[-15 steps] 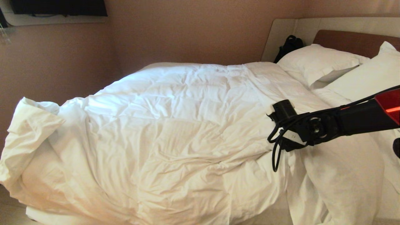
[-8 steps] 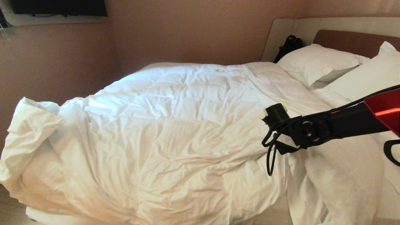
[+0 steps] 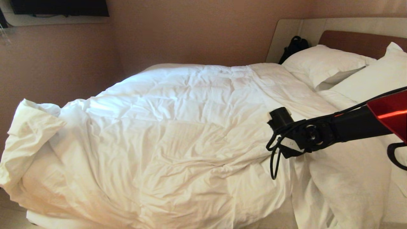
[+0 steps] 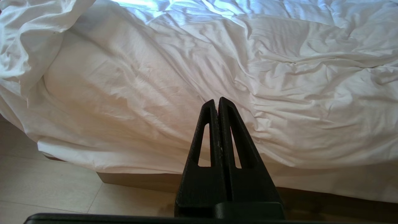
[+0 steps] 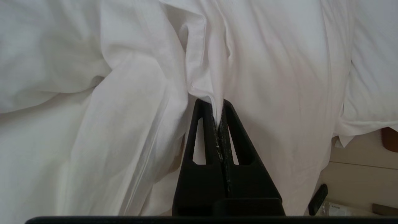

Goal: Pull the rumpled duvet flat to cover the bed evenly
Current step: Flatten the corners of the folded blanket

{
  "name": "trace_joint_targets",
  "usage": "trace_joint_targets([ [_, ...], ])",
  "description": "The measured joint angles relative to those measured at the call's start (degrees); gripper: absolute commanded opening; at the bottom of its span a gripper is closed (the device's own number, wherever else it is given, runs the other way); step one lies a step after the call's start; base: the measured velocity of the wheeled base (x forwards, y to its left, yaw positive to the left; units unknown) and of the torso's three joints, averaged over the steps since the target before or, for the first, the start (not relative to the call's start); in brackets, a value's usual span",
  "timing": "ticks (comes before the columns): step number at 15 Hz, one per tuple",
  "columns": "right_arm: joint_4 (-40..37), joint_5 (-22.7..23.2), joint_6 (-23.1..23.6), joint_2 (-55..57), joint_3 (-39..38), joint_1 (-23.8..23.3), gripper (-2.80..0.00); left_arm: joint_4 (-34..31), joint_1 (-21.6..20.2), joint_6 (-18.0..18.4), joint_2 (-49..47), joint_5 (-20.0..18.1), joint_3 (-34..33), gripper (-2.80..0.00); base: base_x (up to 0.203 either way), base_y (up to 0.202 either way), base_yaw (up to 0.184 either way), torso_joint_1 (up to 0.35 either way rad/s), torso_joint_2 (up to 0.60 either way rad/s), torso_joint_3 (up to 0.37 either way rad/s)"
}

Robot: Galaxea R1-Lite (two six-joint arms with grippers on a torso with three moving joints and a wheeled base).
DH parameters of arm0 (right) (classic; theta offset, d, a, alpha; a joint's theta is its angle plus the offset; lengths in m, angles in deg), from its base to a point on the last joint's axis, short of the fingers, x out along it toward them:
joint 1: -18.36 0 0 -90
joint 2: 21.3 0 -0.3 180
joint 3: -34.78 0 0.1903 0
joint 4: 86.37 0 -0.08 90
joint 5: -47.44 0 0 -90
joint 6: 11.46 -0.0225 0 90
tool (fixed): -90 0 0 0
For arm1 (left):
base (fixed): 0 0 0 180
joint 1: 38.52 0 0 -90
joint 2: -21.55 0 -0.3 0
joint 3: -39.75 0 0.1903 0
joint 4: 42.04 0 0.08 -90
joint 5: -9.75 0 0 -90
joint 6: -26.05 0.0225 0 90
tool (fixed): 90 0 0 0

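- Nearest the camera, the left gripper (image 4: 218,102) hangs off the bed's near edge, its black wedge-shaped fingers pressed together on nothing, above pale floor tiles (image 4: 46,183).
- At near right, the right gripper (image 5: 219,107) is clamped on a thin fold of the duvet (image 3: 178,127); white cloth pinches to a narrow ridge between its fingers. In the head view only its black wrist and looping cable show, on the end of the black-and-red right arm (image 3: 349,127) reaching in from the right.
- The duvet, puffy white cotton with faint stitched squares and many creases, lies over the bed (image 3: 286,44), its long axis running from the near left to the far right toward the headboard. Its left end is bunched into a turned-back lump; its near right part drapes in long vertical folds over the bed's near side.
- Farther right, two smooth white pillows (image 3: 321,63) rest against the brown headboard panel in its beige surround.
- A black bag (image 3: 294,46) sits at the far corner beside the pillows.
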Motion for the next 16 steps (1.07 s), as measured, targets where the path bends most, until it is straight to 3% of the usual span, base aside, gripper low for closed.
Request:
trace_joint_targets([
  [16, -0.36, 4.67, -0.02, -16.78, -21.2, 7.4, -2.8, 0.0, 0.0, 0.01, 0.0, 0.0, 0.0, -2.8, 0.0, 0.0, 0.0, 0.0, 0.0, 0.0],
])
